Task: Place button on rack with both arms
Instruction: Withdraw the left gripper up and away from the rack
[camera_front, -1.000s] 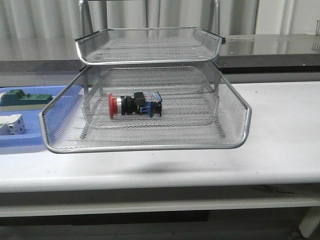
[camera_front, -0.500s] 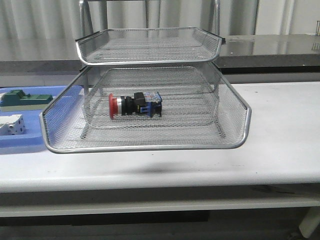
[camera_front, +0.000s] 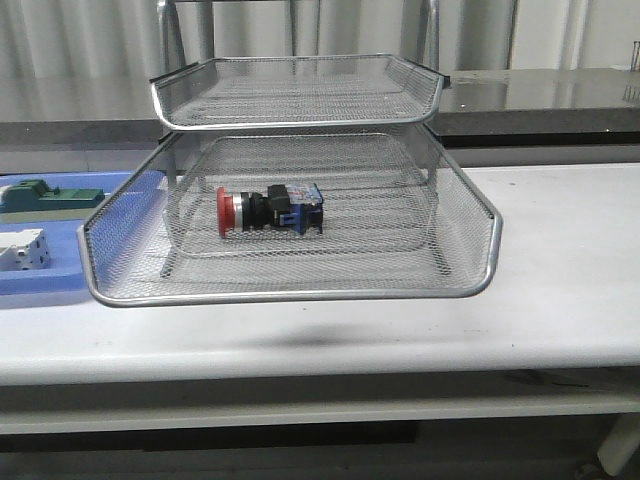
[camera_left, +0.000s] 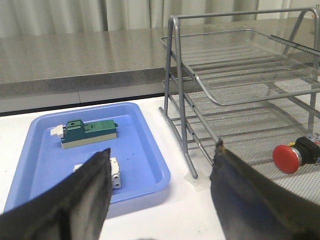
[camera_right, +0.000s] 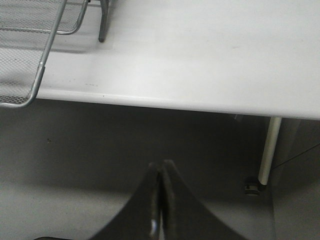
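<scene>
The button (camera_front: 270, 210), with red cap and black-and-blue body, lies on its side in the lower tray of the silver wire-mesh rack (camera_front: 290, 292). Its red cap also shows in the left wrist view (camera_left: 286, 159), inside the rack (camera_left: 235, 100). My left gripper (camera_left: 161, 165) is open and empty, above the table between the blue tray and the rack's leg. My right gripper (camera_right: 161, 172) is shut and empty, above and off the table's front edge, right of the rack's corner (camera_right: 35, 85). Neither arm shows in the front view.
A flat blue tray (camera_front: 60, 285) stands left of the rack with a green-and-grey block (camera_front: 50, 197) and a white boxy part (camera_front: 24, 250); both show in the left wrist view (camera_left: 89, 134) (camera_left: 115, 172). A table leg (camera_right: 267, 150) shows at the right.
</scene>
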